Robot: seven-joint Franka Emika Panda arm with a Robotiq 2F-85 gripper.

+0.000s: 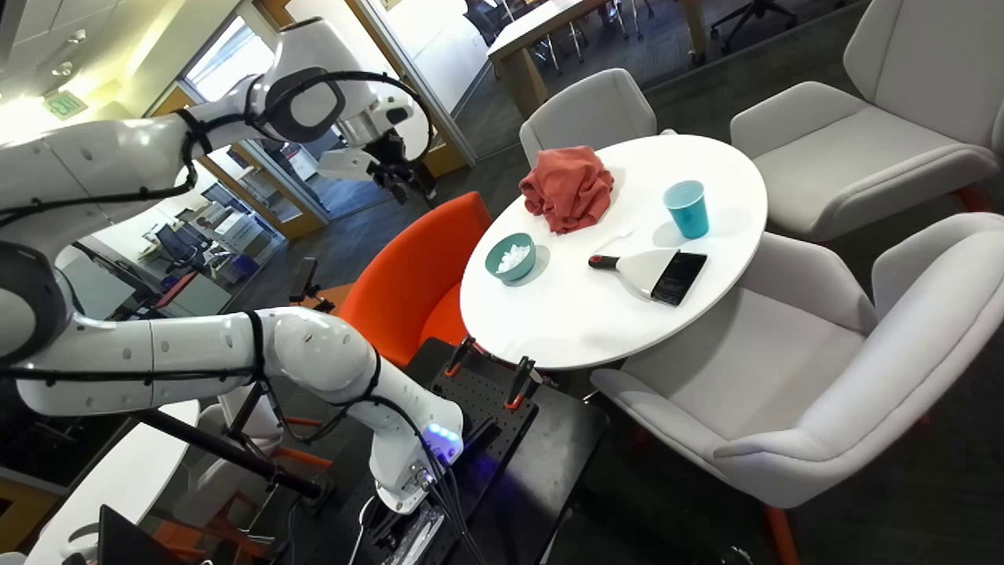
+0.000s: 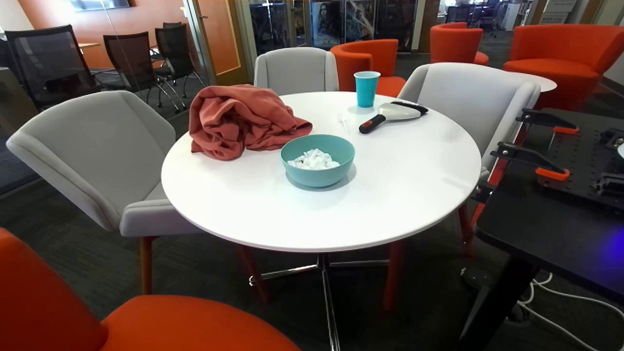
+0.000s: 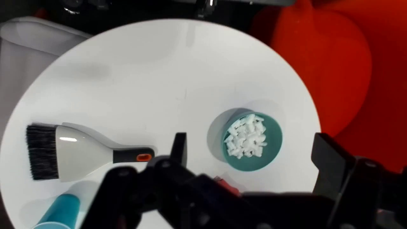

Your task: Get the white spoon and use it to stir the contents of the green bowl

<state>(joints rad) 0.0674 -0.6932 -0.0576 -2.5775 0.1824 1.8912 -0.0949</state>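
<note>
The green bowl (image 1: 511,241) is small and teal, upright on the white table. It also shows in an exterior view (image 2: 317,178) and in the wrist view (image 3: 271,148). Small white pieces (image 2: 314,160) lie in it, heaped to one side in the wrist view (image 3: 246,136). The white spoon (image 2: 344,123) lies flat between the red cloth and the brush; it is faint in an exterior view (image 1: 616,239) and not visible in the wrist view. My gripper (image 1: 412,188) is high above the table, apart from everything. In the wrist view its fingers (image 3: 249,140) are wide open and empty.
On the round white table (image 2: 317,219) are a crumpled red cloth (image 2: 239,119), a teal cup (image 2: 366,89) and a brush with a dark handle (image 2: 395,113). Grey chairs (image 1: 588,110) and an orange chair (image 1: 416,275) surround the table. Clamps (image 1: 522,384) sit by the robot's base.
</note>
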